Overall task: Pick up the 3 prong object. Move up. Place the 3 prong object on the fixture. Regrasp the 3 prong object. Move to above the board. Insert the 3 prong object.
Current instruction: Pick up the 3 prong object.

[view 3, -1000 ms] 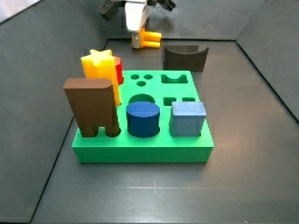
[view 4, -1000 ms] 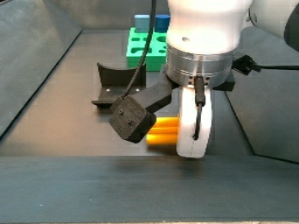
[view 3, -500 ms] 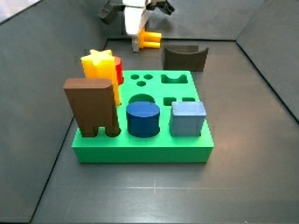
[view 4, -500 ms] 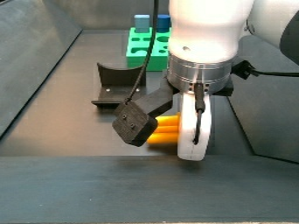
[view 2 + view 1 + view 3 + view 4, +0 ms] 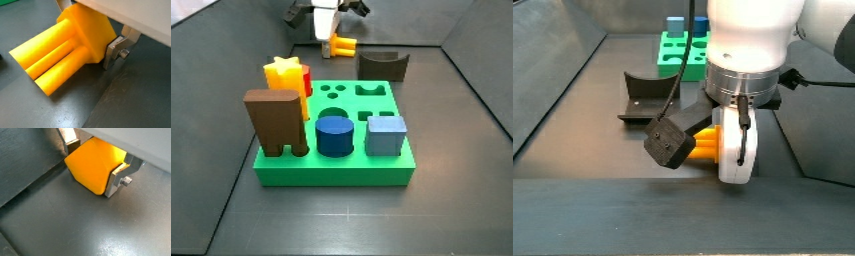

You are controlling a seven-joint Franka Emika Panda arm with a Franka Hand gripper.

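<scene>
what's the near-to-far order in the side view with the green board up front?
The board with its blocks, then the fixture, then the 3 prong object held in the gripper jaws at the far wall.

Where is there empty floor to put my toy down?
In a side view, bare floor lies in front of the board and along its right side. It is crowded behind, where the pincer grips the 3 prong object beside the fixture.

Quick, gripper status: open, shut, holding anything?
Gripper: shut on the 3 prong object, beyond the board's far edge.
</scene>
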